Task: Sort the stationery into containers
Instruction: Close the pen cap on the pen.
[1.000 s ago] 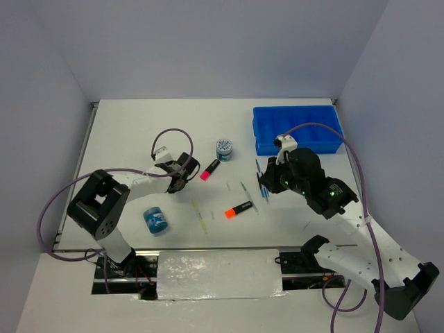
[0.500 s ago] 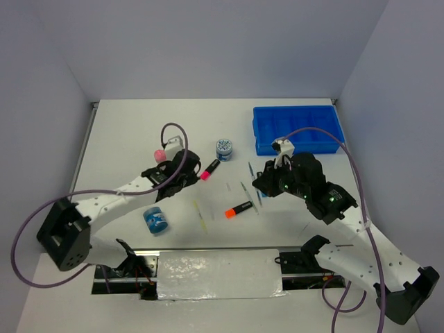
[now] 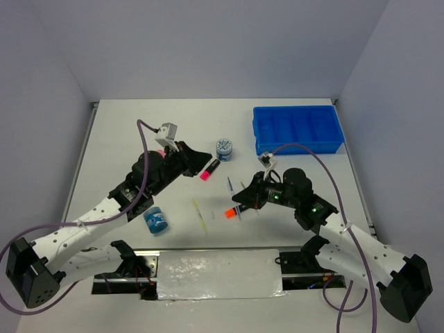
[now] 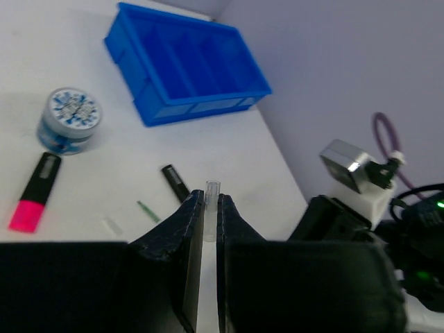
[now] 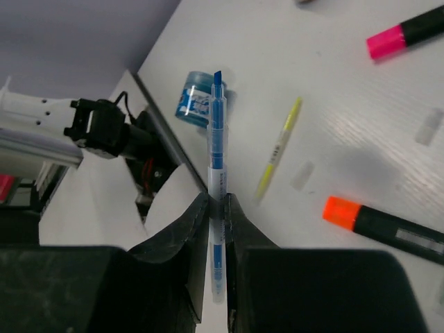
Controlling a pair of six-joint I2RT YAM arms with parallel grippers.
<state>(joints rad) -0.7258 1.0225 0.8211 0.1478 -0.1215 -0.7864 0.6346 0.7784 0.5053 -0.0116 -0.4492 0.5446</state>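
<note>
Blue pen [image 5: 218, 139] is clamped in the right pincer [image 5: 216, 201], poking out past its tips, with the orange-capped marker [image 5: 385, 225] lying on the tabletop [image 5: 361, 104] off to its right. Left pincer [image 4: 209, 201] is clenched on a thin clear stick [image 4: 211, 189]. The blue tray [image 4: 208, 107] sits well beyond it, slightly left.

This is a robotics lab test cell. A white bench [image 3: 139, 125] is boxed in by plain pale walls [image 3: 208, 48] at 9, 12 and 3 o'clock. The left arm [image 3: 90, 222] and right arm [image 3: 347, 236] are mounted along its 6 o'clock edge. They trail loose purple cables [image 3: 326, 163], with a crinkled sheet [image 3: 218, 274] between their bases. On the bench are a blue tray [image 3: 298, 128] at 1 o'clock and scattered stationery [image 3: 208, 170].
</note>
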